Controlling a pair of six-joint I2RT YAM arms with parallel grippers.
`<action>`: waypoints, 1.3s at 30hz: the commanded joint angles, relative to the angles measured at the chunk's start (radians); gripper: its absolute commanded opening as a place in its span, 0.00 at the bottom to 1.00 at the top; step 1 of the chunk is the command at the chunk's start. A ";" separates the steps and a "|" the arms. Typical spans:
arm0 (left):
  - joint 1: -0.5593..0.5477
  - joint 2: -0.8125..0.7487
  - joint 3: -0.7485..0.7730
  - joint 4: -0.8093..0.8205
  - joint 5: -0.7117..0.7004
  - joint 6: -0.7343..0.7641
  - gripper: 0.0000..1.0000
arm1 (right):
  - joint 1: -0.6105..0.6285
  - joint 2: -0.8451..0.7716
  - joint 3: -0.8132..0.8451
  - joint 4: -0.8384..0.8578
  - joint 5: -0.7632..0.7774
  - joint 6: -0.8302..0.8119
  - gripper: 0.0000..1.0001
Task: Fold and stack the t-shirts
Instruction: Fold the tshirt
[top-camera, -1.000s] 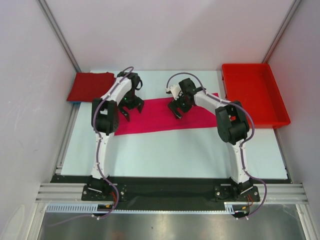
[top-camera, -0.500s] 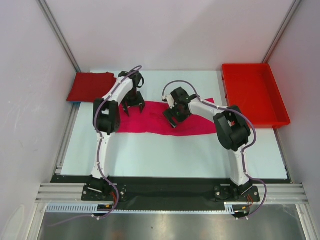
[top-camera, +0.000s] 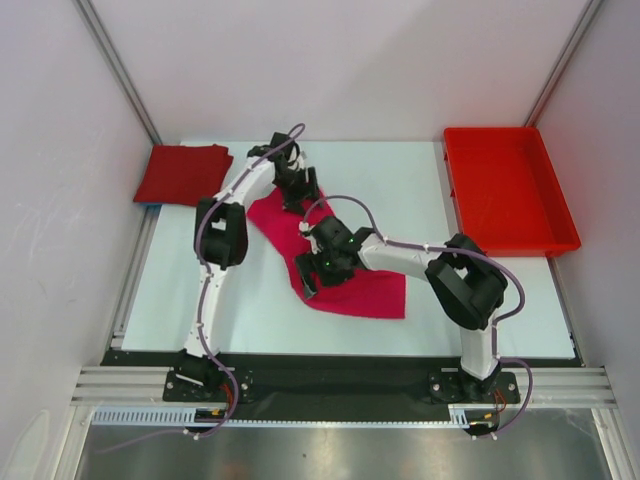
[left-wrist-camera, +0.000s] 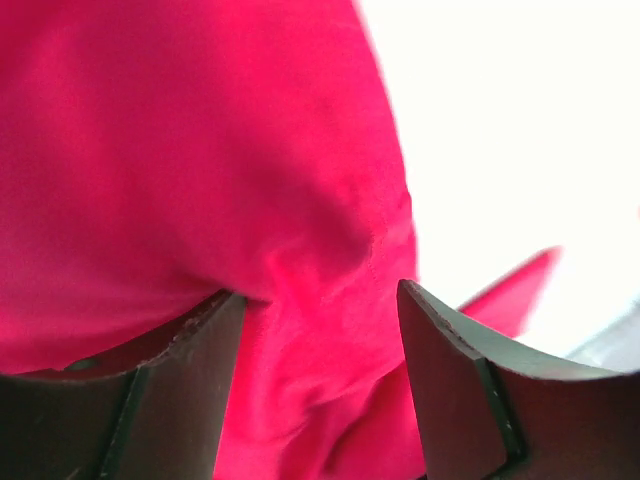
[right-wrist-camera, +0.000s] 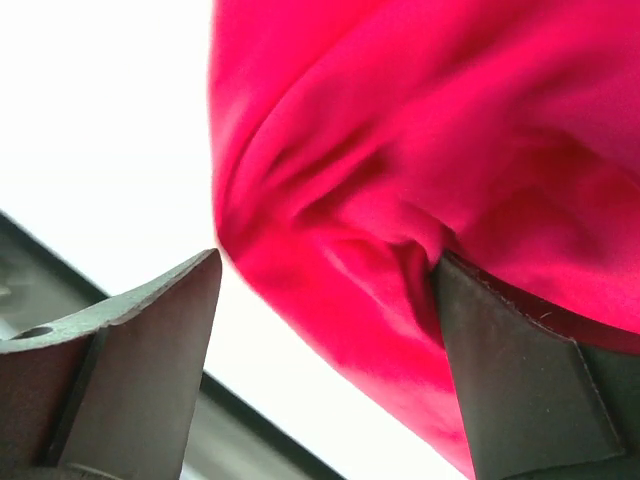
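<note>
A bright magenta t-shirt (top-camera: 362, 292) lies bunched in a diagonal band across the middle of the table. My left gripper (top-camera: 300, 188) presses down on its far end. In the left wrist view its jaws (left-wrist-camera: 320, 292) stand apart, astride rumpled magenta cloth (left-wrist-camera: 200, 150). My right gripper (top-camera: 312, 275) sits at the shirt's near left edge. It is open (right-wrist-camera: 328, 258): a fold of the cloth (right-wrist-camera: 400, 120) rests against one finger and bare table shows beside the other. A darker crimson t-shirt (top-camera: 182, 173) lies folded at the back left corner.
A rigid red plastic tray (top-camera: 510, 190) stands at the back right, with nothing in it. White walls close the left, back and right sides. A metal rail (top-camera: 135, 275) runs along the table's left edge, and a black strip (top-camera: 330, 375) along the near edge.
Both grippers swung: the left toward the back centre, the right toward the near left. The magenta shirt, flat and level before, is now dragged into a bunched diagonal. The left jaws narrowed.
</note>
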 joint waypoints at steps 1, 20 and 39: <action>-0.075 0.125 0.001 0.428 0.355 -0.050 0.68 | 0.059 0.034 -0.072 0.081 -0.201 0.271 0.91; -0.058 -0.356 -0.148 0.364 -0.082 -0.082 0.72 | -0.195 -0.310 0.123 -0.426 0.008 -0.063 1.00; -0.274 -0.191 -0.202 0.131 -0.703 -0.320 0.47 | -0.332 -0.226 0.013 -0.365 0.134 -0.169 0.61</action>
